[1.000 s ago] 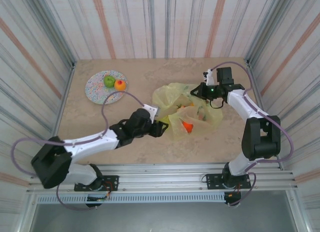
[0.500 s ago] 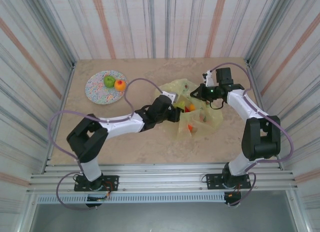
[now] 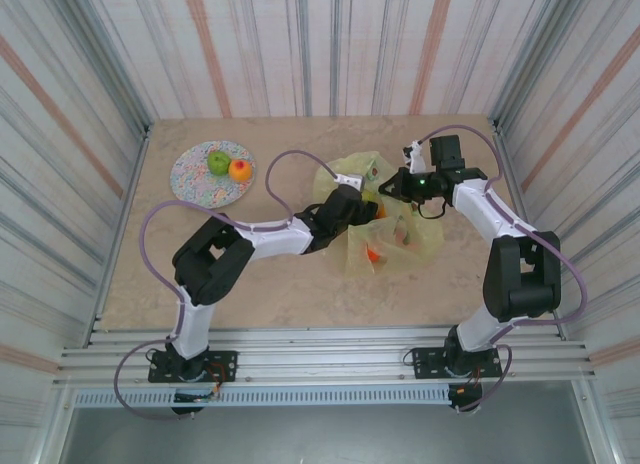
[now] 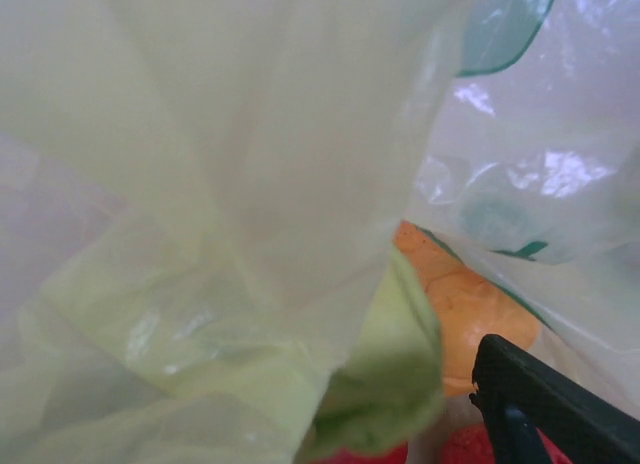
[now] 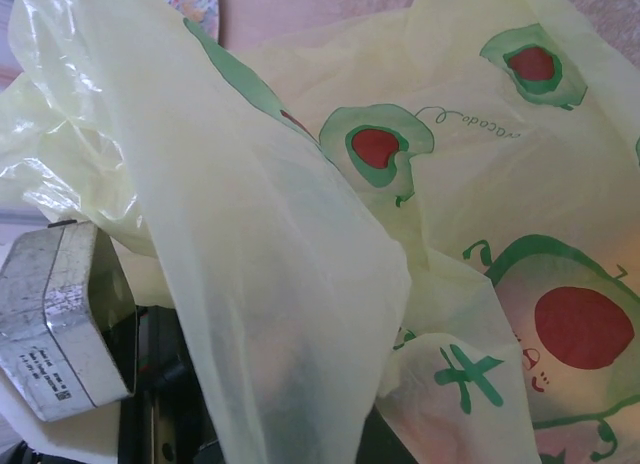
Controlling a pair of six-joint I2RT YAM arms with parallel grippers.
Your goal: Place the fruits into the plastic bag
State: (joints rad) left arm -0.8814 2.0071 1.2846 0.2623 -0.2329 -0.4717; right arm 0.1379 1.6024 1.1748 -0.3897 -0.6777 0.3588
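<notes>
Plastic bag: The plastic bag is lying crumpled right of centre on the table, its mouth gaping toward the upper left of the overhead frame.

Bag's look: Thin, translucent yellow-green film is creasing, folding and catching white glare. Green avocado halves with red stones are showing across it in the right wrist view.

Fruits inside: An orange fruit is glowing through the film at the bag's lower middle. In the left wrist view a smooth, rounded orange-yellow fruit is pressing against the film at lower right, with slivers of red along the bottom edge.

Fruits outside: A green fruit and a glossy yellow-orange fruit are sitting side by side on the plate at upper left, well apart from the bag.

Plate: Round and flat, it is showing a multicolour speckle.

Left gripper: The left gripper is reaching into the bag's mouth under the film. One black finger is jutting into the lower right corner of its wrist view. It is open, though how wide and any hold cannot be told.

Right gripper: The right gripper is hanging at the bag's upper edge, with film draping close over its camera. It is shut.

Table: A matte, beige, marbled surface is lying under everything.
</notes>
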